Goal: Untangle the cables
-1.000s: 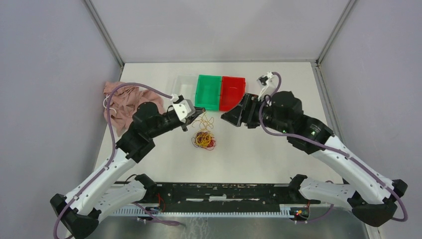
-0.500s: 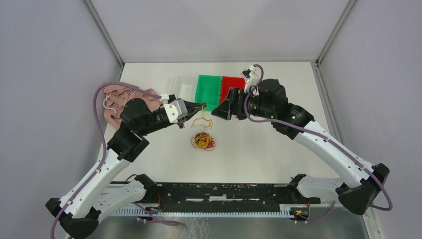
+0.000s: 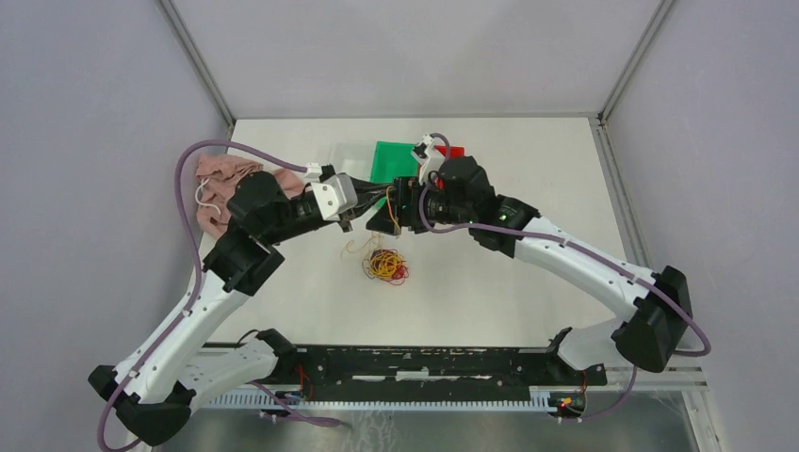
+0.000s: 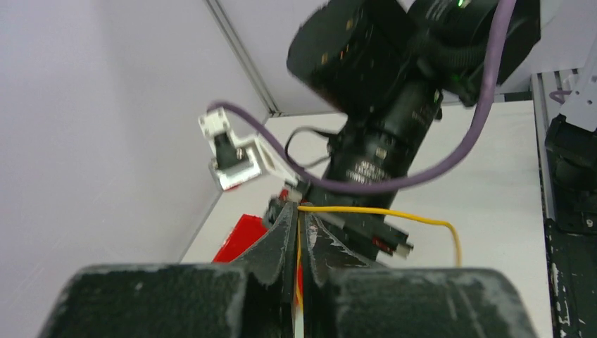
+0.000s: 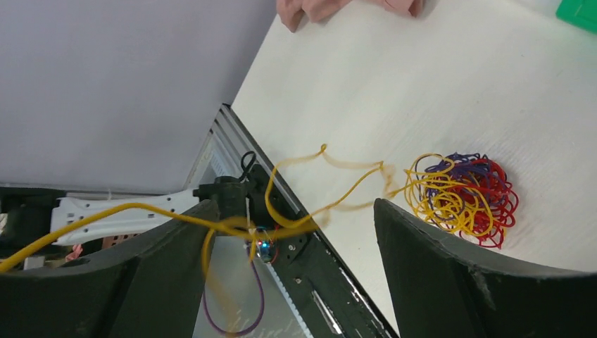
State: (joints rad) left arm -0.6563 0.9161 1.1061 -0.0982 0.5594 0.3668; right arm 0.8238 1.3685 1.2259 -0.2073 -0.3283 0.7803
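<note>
Two grippers meet tip to tip over the white table from above, the left gripper facing the right gripper, near the cables, a knotted heap of thin yellow, red and purple loops. Left wrist: ridged black jaws are pinched together on a slack yellow cable. Right wrist: smooth black fingers stand wide apart, the kinked yellow cable sagging between them.

Enclosure: a white, faintly wood-grained counter boxed in by plain pale grey-lilac panels, namely a back wall, a left wall and a right wall, which meet at slanting aluminium posts at the far corners. A black mounting rail runs along the counter's near edge. Lighting is even and diffuse, and shadows on the counter are soft.
</note>
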